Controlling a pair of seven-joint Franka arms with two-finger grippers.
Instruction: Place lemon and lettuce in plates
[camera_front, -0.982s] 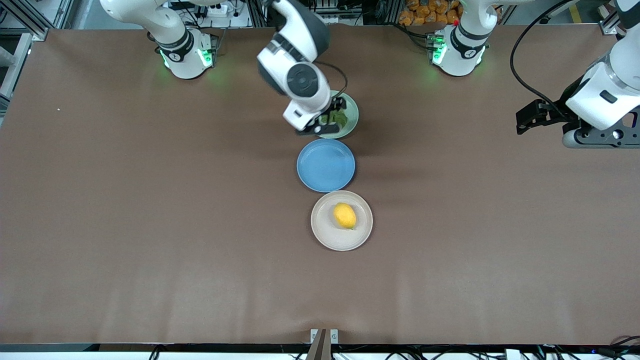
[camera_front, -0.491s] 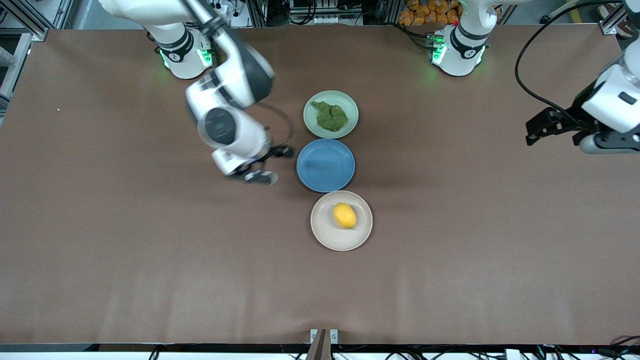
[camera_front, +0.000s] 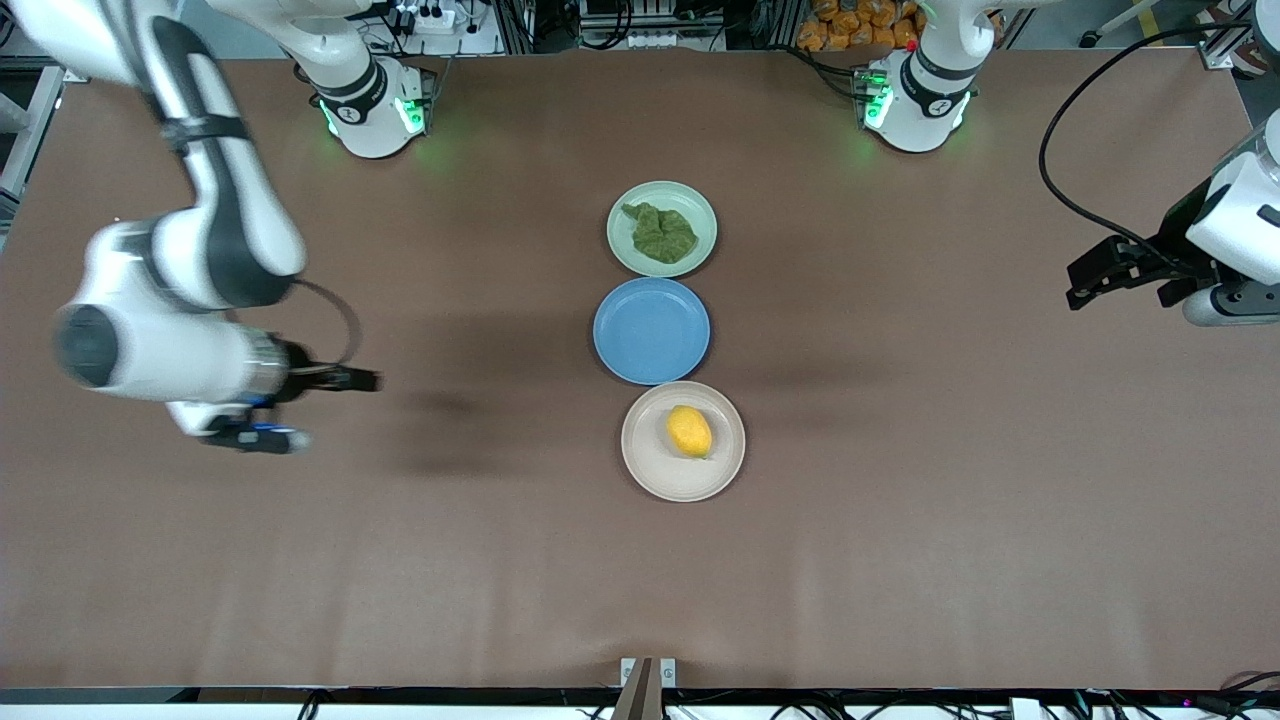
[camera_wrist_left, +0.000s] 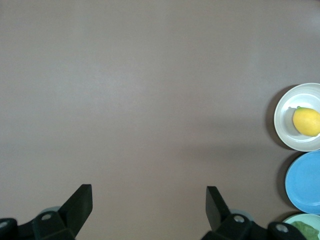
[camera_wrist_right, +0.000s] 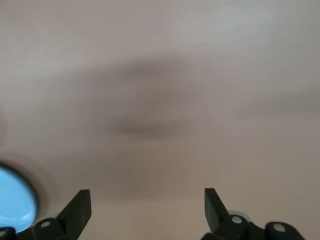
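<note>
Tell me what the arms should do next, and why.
Probably nothing beyond parking: the lemon lies in the beige plate, the lettuce in the green plate, and the right gripper and left gripper hang open and empty over bare table.

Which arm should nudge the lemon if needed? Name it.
Right, narrowly: the right gripper is open over the table, slightly closer to the lemon on the beige plate than the left gripper. The lettuce already lies in the mint plate.

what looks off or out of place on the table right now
Nothing stands out. The lettuce lies in the mint green plate, the lemon in the beige plate, and the blue plate between them is bare.
</note>
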